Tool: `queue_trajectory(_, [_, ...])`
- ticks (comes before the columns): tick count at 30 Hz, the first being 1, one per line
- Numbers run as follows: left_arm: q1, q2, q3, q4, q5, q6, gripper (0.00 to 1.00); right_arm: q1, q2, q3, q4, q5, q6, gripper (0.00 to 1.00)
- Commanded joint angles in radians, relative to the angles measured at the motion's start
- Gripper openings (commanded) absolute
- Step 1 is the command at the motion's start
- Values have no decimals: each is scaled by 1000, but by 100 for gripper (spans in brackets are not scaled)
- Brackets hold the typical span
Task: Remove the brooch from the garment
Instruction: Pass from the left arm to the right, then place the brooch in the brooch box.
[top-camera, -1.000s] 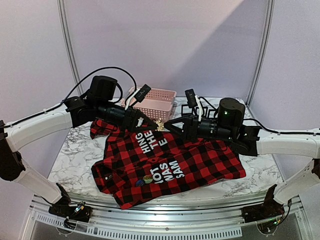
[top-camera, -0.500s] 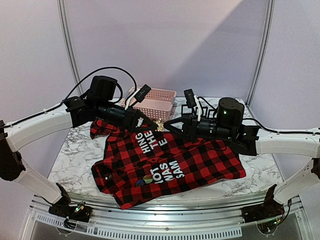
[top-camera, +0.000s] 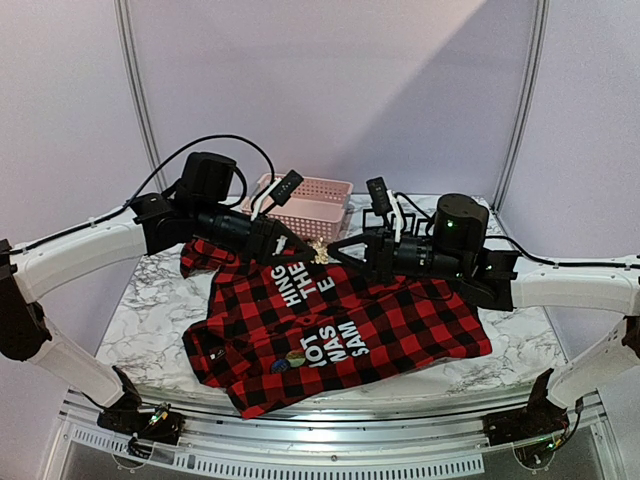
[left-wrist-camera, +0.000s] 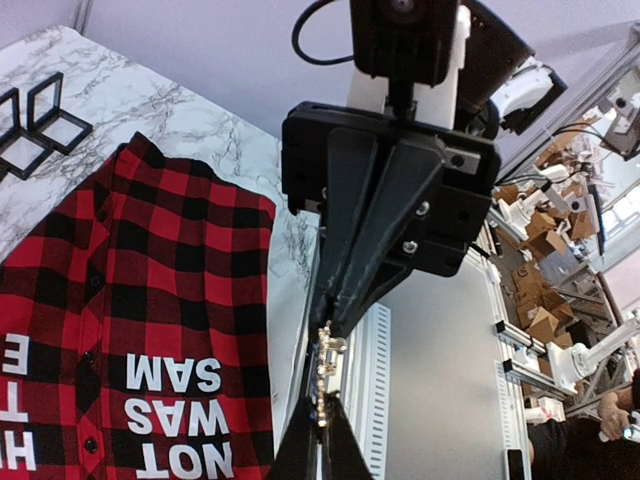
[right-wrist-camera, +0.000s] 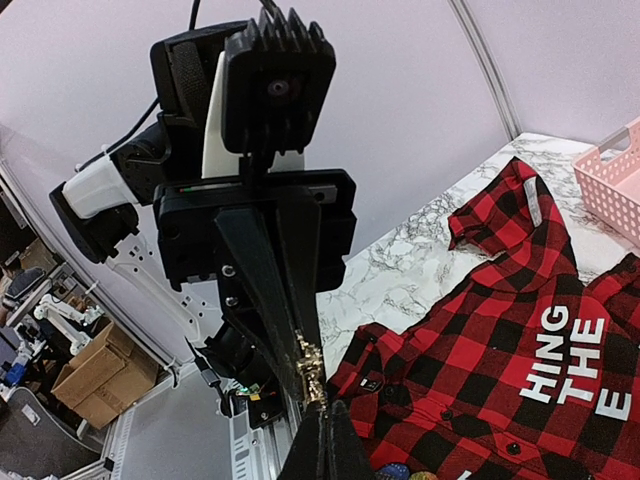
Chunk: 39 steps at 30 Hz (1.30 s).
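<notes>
The garment (top-camera: 400, 320), a red-and-black plaid shirt with white lettering, lies spread on the marble table (top-camera: 150, 310). It also shows in the left wrist view (left-wrist-camera: 150, 280) and the right wrist view (right-wrist-camera: 520, 330). A small gold beaded brooch (top-camera: 319, 251) hangs in the air above the shirt's far edge, apart from the cloth. My left gripper (top-camera: 304, 248) is shut on one end of the brooch (left-wrist-camera: 325, 375). My right gripper (top-camera: 335, 252) is shut on the other end of the brooch (right-wrist-camera: 310, 372). The two grippers meet tip to tip.
A pink slatted basket (top-camera: 310, 200) stands at the back of the table behind the grippers. Black wire frames (left-wrist-camera: 30, 125) stand on the marble beside the shirt. Two small round badges (top-camera: 287, 361) sit on the shirt near its front edge.
My right gripper has closed its fingers on the brooch. Both arms have stayed almost in place.
</notes>
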Motion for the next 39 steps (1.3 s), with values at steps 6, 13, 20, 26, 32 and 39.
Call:
queue_trajectory(6, [4,10,28,-19,-33,13,38,-8,-5,10,-1,23,-9,0])
queue_trajectory(13, [27,-56,44,-84,-155,78,86,-9,-48,32,-143,155,-52,0])
queue_trajectory(20, [151,-199,12,-55,-347,72,99,-27,-72,149,-522,463,-140,0])
queue_trajectory(26, [323,-211,-90,-24,-420,-34,100,-123,-86,225,-782,602,-198,0])
queue_trajectory(32, [494,-202,-192,27,-371,-163,100,-234,-41,304,-913,701,-268,0])
queue_trajectory(39, [544,-298,-187,-8,-476,-107,99,-359,100,379,-968,759,-328,0])
